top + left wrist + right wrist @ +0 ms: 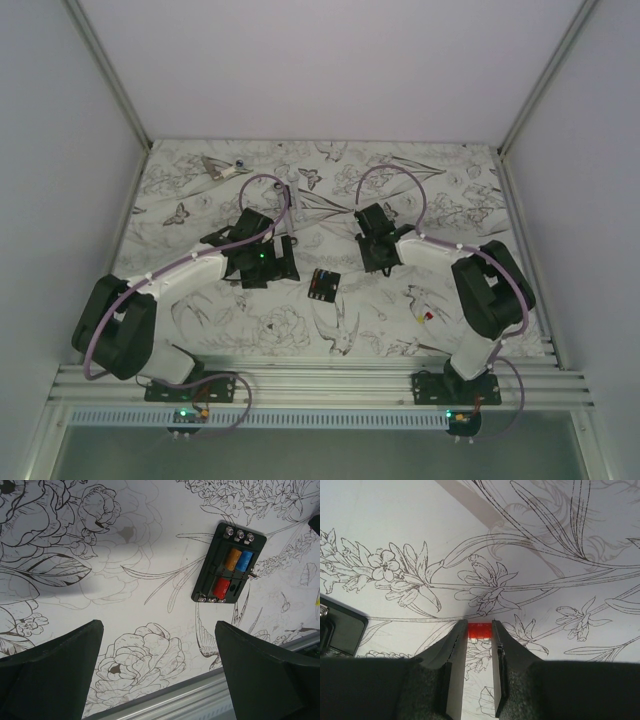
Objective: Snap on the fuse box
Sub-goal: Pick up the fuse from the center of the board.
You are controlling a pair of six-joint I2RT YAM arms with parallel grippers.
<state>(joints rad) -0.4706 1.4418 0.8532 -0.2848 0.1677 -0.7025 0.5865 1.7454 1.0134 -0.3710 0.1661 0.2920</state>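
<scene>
From above, the fuse box (322, 285) lies flat on the worktop (470, 200) between the arms, reachable by either. Left wrist: left fingers (65, 670) spread wide and empty, box ahead (three fuses seated). Right wrist: right fingers (452, 650) pinch a red fuse (479, 630), probably meant for a free slot.

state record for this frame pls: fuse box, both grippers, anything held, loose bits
fuse box: flat on the table, between the arms, touching neither gripper
seated in box: orange fuse, blue fuse, seated red fuse
left gripper: open wide, empty; box ahead of it, up and to the right in its wrist view
right gripper: shut on held red fuse, pinched at the fingertips
loose bits: small yellow and red pieces by the right arm, too small to identify
</scene>
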